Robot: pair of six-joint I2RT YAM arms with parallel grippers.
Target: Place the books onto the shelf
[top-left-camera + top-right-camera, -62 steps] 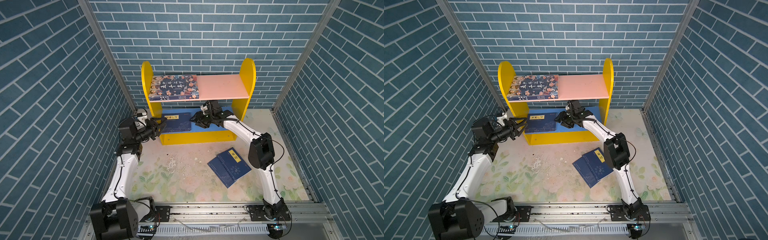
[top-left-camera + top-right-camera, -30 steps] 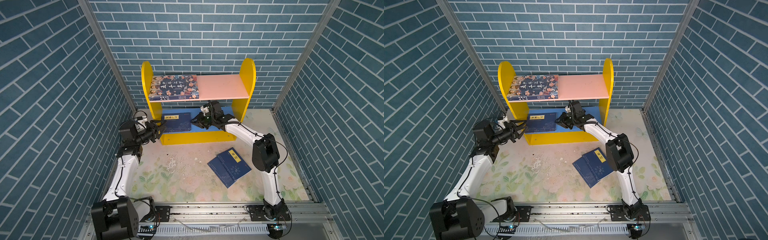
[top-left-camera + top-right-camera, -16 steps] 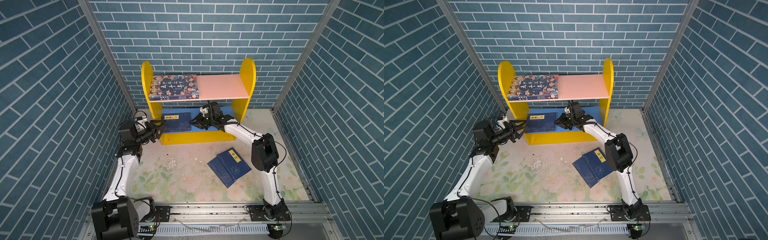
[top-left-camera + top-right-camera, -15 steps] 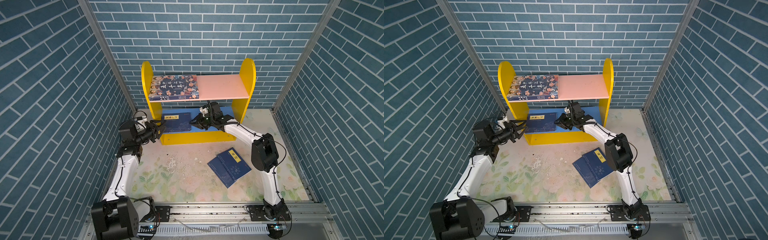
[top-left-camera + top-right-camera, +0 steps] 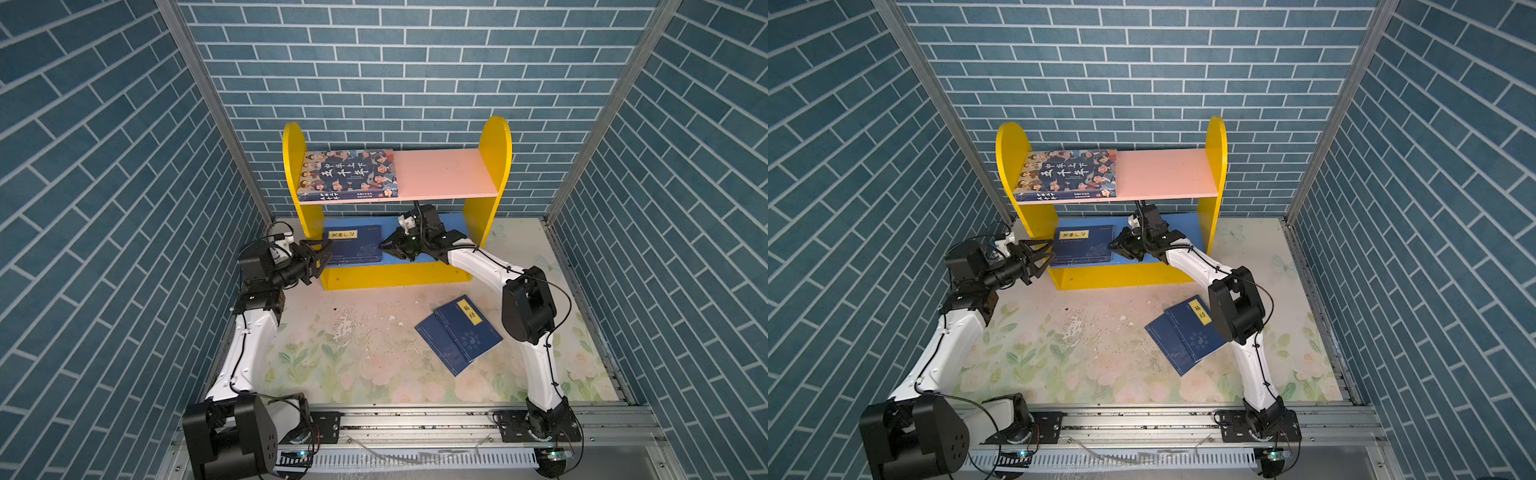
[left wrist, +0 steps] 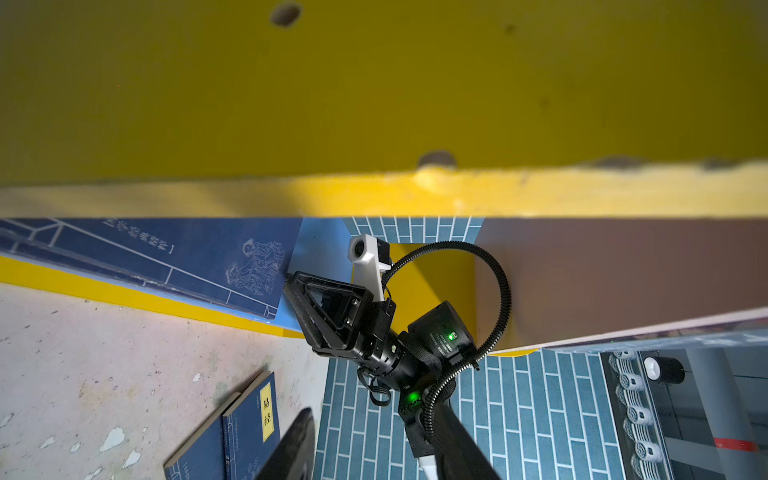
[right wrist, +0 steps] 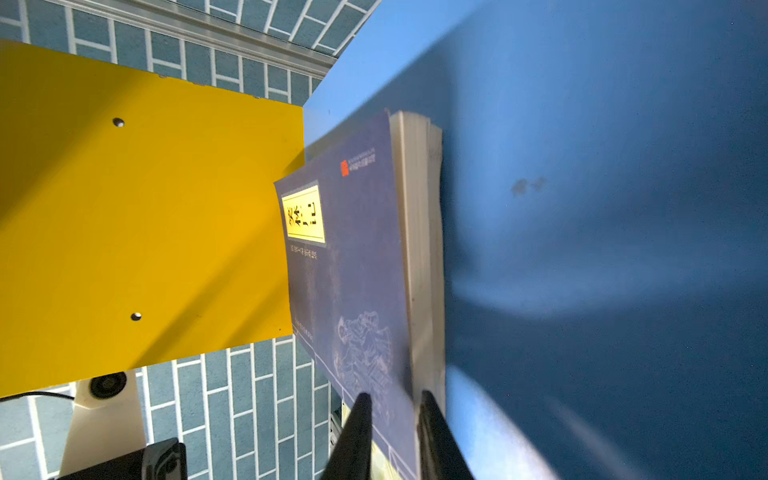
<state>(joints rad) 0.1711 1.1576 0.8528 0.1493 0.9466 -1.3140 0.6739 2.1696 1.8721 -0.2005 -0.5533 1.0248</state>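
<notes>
The shelf stands at the back wall. A thick book with cartoon faces lies on the left of its pink upper board. Thin navy books lie stacked on the left of the blue lower board. My right gripper is shut on the right edge of that stack. My left gripper hangs open and empty at the shelf's left front corner. Two more navy books lie overlapping on the floor.
Brick-patterned walls close in on both sides and behind. The left yellow side panel is very close to the left wrist. The right arm's elbow hangs just right of the floor books. The floral mat has scuffed patches.
Over the last second both arms have hardly moved. The right gripper keeps its hold at the stack's edge, and the left gripper sits slightly lower than two seconds ago.
</notes>
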